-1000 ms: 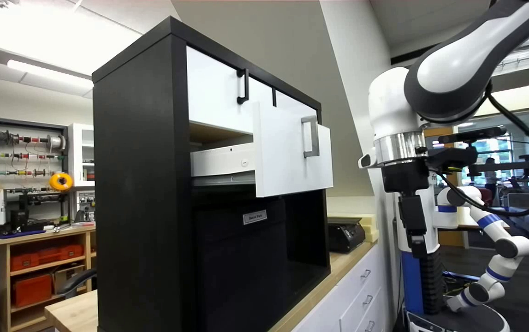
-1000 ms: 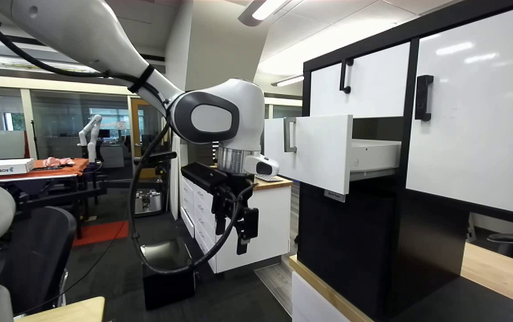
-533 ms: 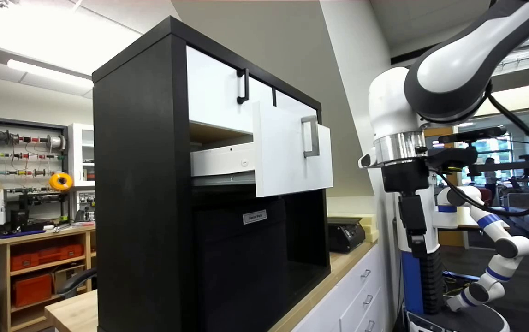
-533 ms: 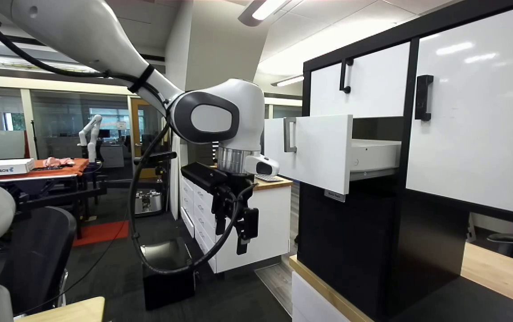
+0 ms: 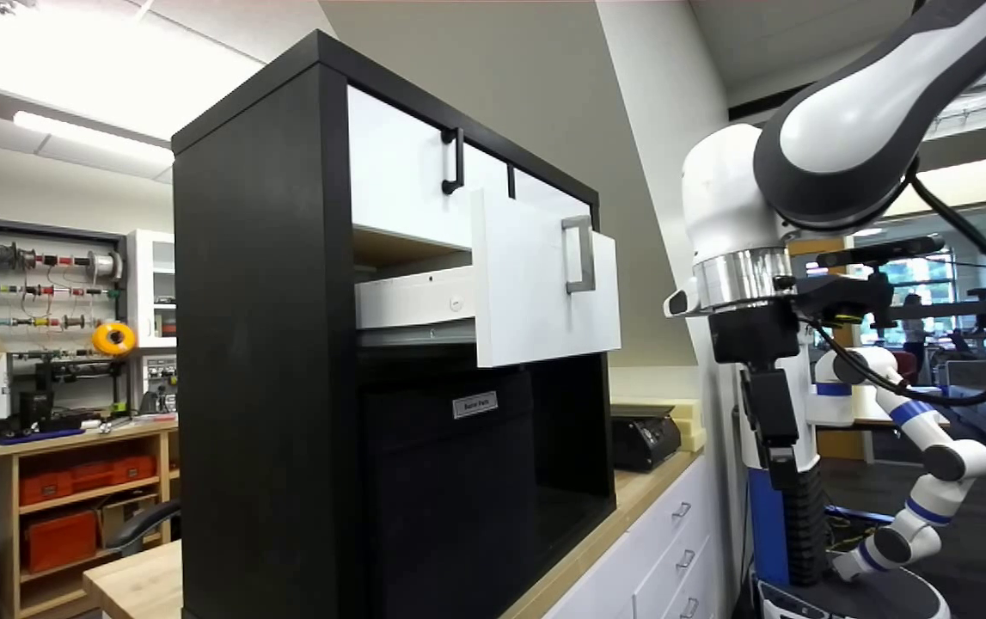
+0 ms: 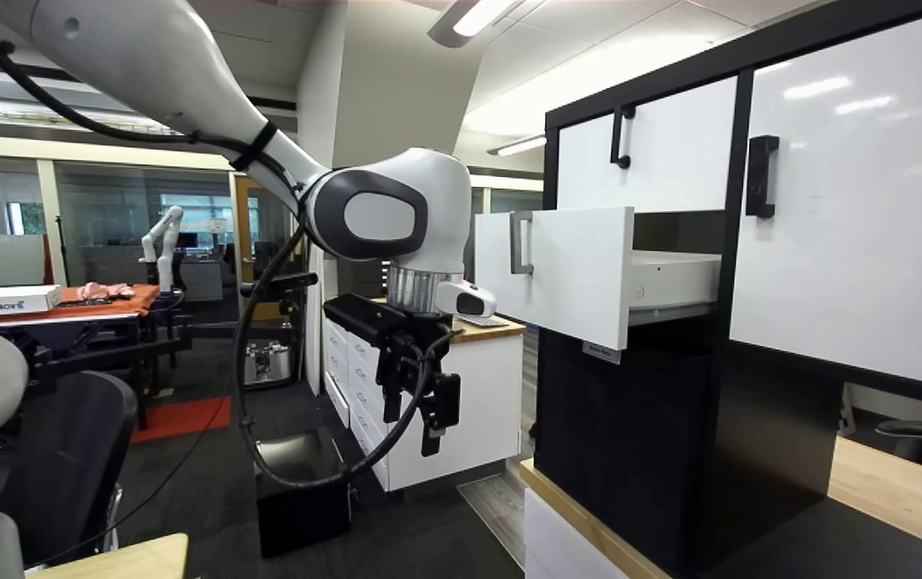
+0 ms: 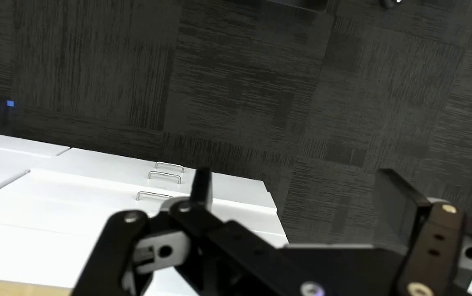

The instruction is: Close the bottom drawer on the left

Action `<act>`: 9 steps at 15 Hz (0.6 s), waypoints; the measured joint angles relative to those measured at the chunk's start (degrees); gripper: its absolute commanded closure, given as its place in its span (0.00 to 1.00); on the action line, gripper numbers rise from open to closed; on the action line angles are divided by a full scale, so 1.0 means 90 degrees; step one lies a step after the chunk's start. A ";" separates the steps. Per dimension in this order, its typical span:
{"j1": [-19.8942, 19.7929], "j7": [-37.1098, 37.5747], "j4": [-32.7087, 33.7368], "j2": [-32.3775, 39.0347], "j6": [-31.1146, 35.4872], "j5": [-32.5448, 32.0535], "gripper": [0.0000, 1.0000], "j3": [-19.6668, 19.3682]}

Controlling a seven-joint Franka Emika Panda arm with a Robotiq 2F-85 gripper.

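The drawer (image 5: 535, 284) has a white front with a grey handle (image 5: 580, 254) and sticks well out of the black cabinet. It also shows in an exterior view (image 6: 581, 277), with its white side box visible behind the front. A closed white front with a black handle sits just above it. My gripper (image 5: 781, 468) points down in front of the cabinet, apart from the drawer and lower than its front. In an exterior view my gripper (image 6: 412, 430) hangs beside the drawer front, not touching it. In the wrist view its fingers (image 7: 299, 189) are wide apart with nothing between them. The drawer does not show there.
The black cabinet (image 5: 252, 344) stands on a wooden counter (image 5: 578, 563) over white lower drawers (image 7: 96, 193). A large white door (image 6: 862, 209) adjoins the drawer's column. A black cable (image 6: 239, 378) loops below the wrist. A second white arm (image 5: 931, 464) stands behind.
The hand and wrist have shifted very slightly left in both exterior views, with a slight tilt. The drawer has not moved.
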 measured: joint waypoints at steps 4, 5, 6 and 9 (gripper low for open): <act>0.0010 0.0164 0.0002 0.0067 0.0083 0.0008 0.00 0.0212; 0.0010 0.0268 0.0002 0.0072 0.0179 0.0008 0.00 0.0261; 0.0010 0.0390 0.0003 0.0071 0.0305 0.0003 0.00 0.0306; 0.0010 0.0845 0.0004 0.0048 0.0696 -0.0033 0.00 0.0413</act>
